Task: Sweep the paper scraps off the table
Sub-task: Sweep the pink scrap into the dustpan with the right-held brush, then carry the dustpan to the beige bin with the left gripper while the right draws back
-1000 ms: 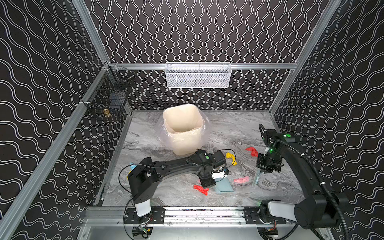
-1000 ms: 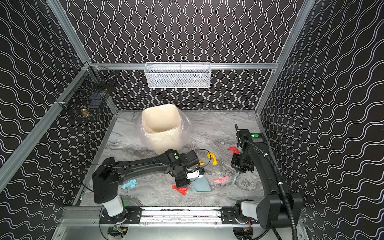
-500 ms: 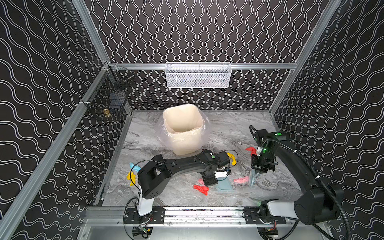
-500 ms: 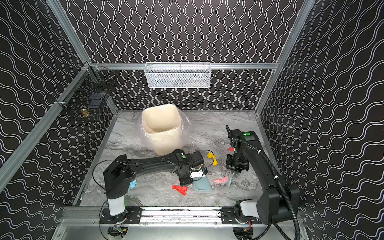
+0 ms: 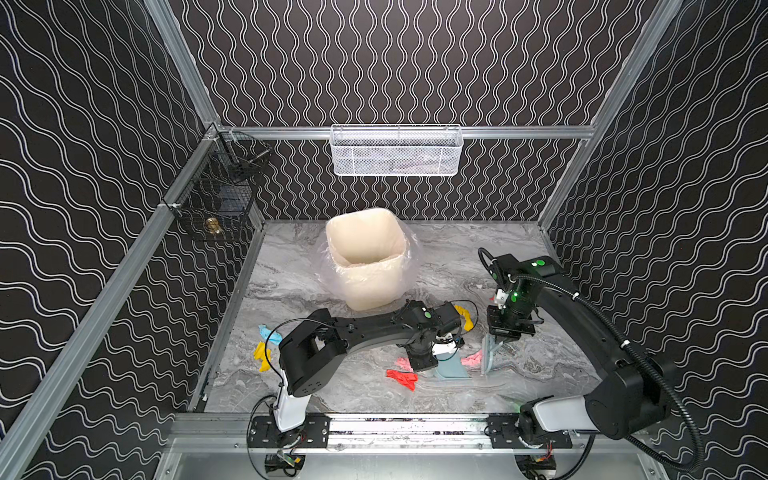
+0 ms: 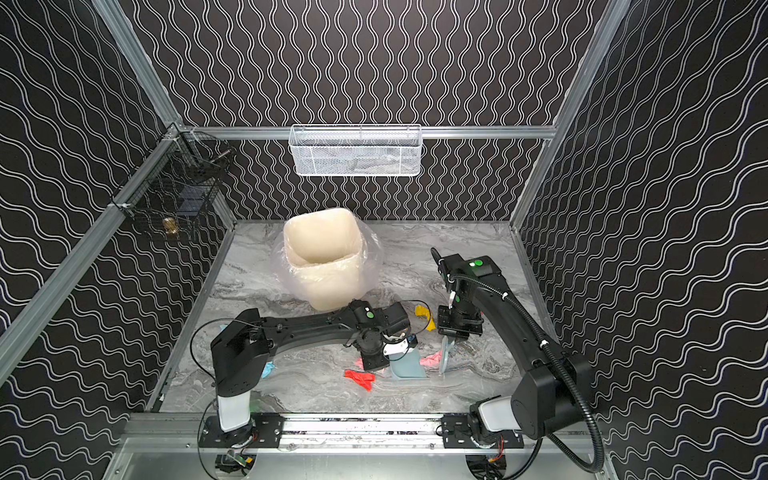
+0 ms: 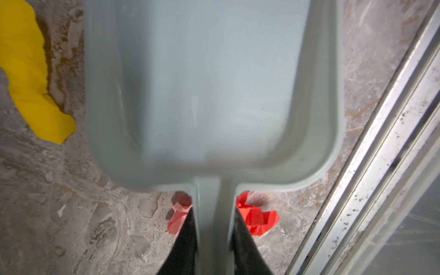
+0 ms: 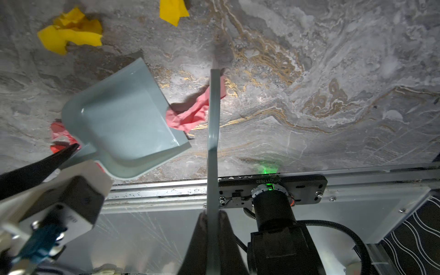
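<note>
Left hand [image 7: 213, 240] grasps the dustpan [image 8: 123, 123], mouth toward a pink scrap [image 8: 188, 116]. Right hand [image 8: 213, 226] clenches the brush [image 8: 213, 119] (upright) to sweep it in.

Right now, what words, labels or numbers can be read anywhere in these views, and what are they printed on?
On the black mounting plate: a row of white characters, upside down, too blurred to quote.
On the camera housing: a small mark, unreadable.
On the dustpan, bin and white basket: no text visible.
</note>
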Robot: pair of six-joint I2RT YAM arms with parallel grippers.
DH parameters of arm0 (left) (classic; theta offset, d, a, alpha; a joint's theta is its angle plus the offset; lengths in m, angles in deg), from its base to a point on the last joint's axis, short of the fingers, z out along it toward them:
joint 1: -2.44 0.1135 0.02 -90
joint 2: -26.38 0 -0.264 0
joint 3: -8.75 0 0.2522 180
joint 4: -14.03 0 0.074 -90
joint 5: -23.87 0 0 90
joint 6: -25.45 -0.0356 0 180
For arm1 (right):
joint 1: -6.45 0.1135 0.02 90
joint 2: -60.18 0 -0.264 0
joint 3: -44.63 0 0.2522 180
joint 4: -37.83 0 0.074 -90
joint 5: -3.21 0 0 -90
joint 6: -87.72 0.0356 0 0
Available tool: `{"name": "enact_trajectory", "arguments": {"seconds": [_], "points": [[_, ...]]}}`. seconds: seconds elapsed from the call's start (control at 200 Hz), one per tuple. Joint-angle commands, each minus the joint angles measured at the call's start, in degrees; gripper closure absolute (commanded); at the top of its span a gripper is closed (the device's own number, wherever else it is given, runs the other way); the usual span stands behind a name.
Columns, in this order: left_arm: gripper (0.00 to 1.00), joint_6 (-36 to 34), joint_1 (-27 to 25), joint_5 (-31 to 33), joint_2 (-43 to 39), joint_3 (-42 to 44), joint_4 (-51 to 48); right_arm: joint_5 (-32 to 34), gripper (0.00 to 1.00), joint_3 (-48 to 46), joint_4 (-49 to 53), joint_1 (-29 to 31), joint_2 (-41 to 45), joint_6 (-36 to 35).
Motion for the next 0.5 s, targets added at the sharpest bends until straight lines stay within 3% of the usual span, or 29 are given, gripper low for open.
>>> {"name": "enact_trajectory", "arguments": {"seconds": [0.0, 0.37, 0.496], "points": [[0.89, -0.1, 0.0, -1.0, 0.2, 0.5, 1.6, -2.7, 1.0, 0.9, -0.4, 1.7, -0.4, 1.2], [0.9, 0.8, 0.0, -1.4, -0.3, 2.6, 4.7, -8.9, 1.0, 3.7, -2.9, 8.9, -1.4, 3.8], [0.9, 1.7, 0.0, -1.2, -1.0, 3.5, 6.2, -6.7, 1.0, 6.0, -0.1, 8.8, -0.7, 4.2]]}}
